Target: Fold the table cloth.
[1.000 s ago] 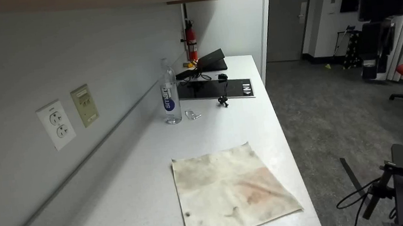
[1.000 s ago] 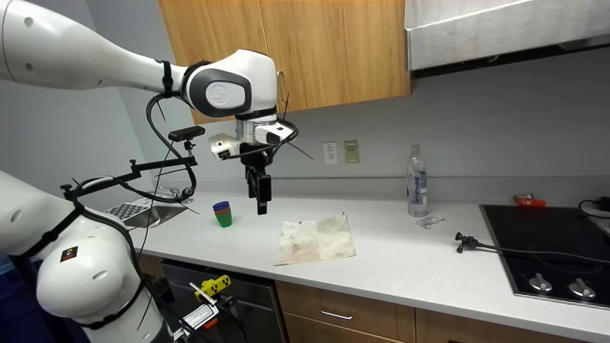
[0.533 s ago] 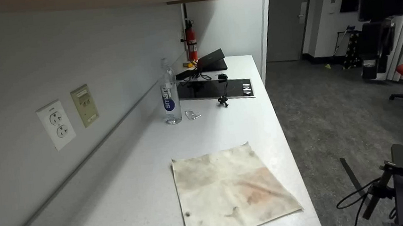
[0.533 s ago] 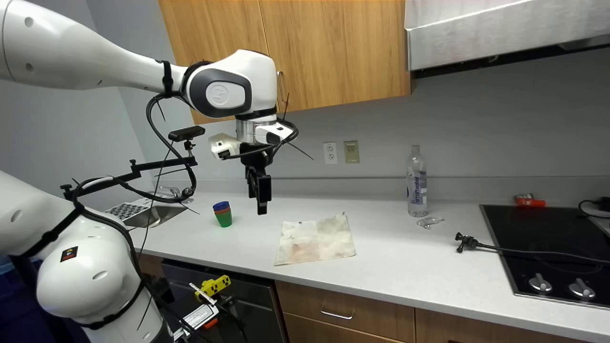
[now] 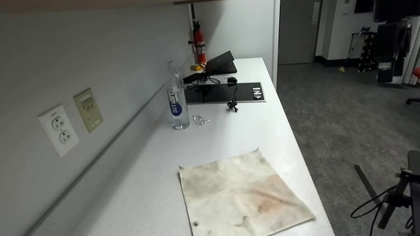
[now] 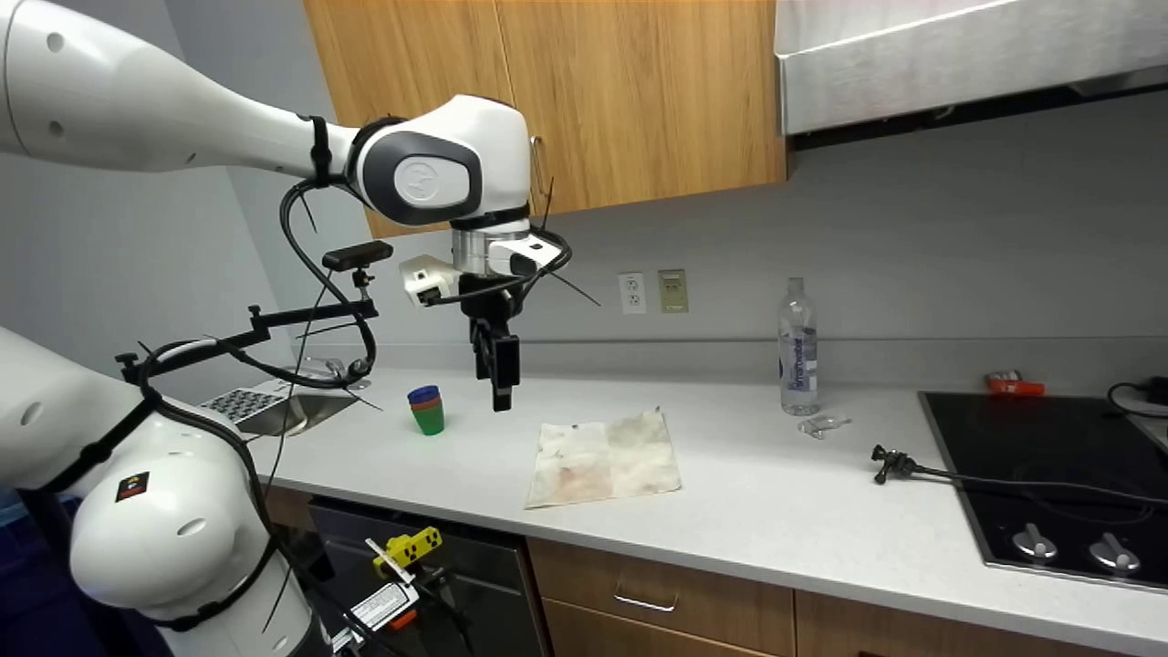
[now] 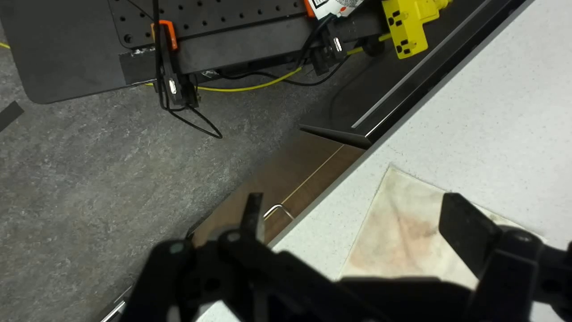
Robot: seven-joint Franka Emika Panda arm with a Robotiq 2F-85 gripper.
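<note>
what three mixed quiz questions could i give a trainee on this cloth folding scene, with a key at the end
1. Open: Along the counter, what stands upright between the table cloth and the cooktop?
2. True or false: The jaws are shut on the table cloth.
3. Multiple choice: Which colour shows lowest on the cup stack? a) blue b) yellow c) green

Key: 1. The clear bottle. 2. False: the jaws stand open, holding nothing. 3. c.

Dim grey wall (image 5: 118,45), bright counter (image 5: 145,212), soft shadow (image 5: 124,162), close-up hand (image 7: 355,212) blurred
</note>
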